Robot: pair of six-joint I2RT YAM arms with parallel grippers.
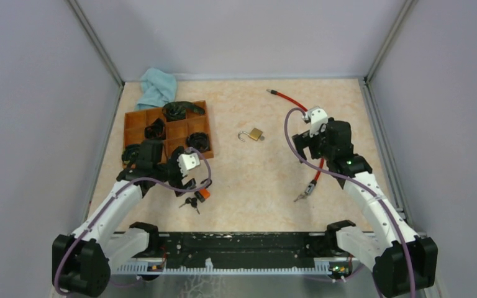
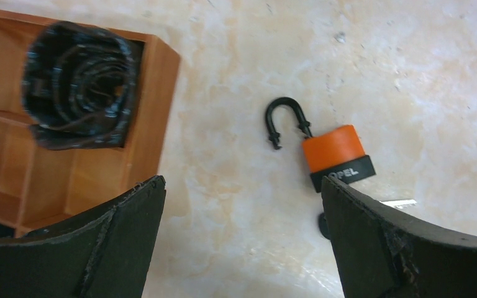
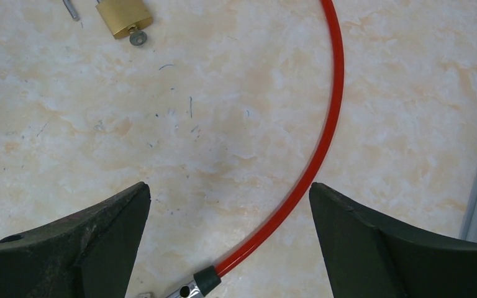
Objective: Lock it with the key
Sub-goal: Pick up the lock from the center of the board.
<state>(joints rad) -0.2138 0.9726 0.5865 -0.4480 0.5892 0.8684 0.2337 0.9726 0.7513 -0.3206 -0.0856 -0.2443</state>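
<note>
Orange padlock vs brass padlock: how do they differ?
Colour: orange padlock has an orange-and-black body and black shackle; brass padlock is gold metal with a silvery shackle. Place: orange padlock lies by the wooden tray, near the left gripper; brass padlock lies alone mid-table. Shared: both lie flat, shackles open.

Bright, even light from above; only faint soft shadows on the table (image 1: 248, 180). Top view sharp. Left wrist view: pale washout toward the top, black roll (image 2: 77, 87) slightly blurred, left tool (image 2: 242, 183) dark, close, soft-edged. Right wrist view crisp on the table surface.
</note>
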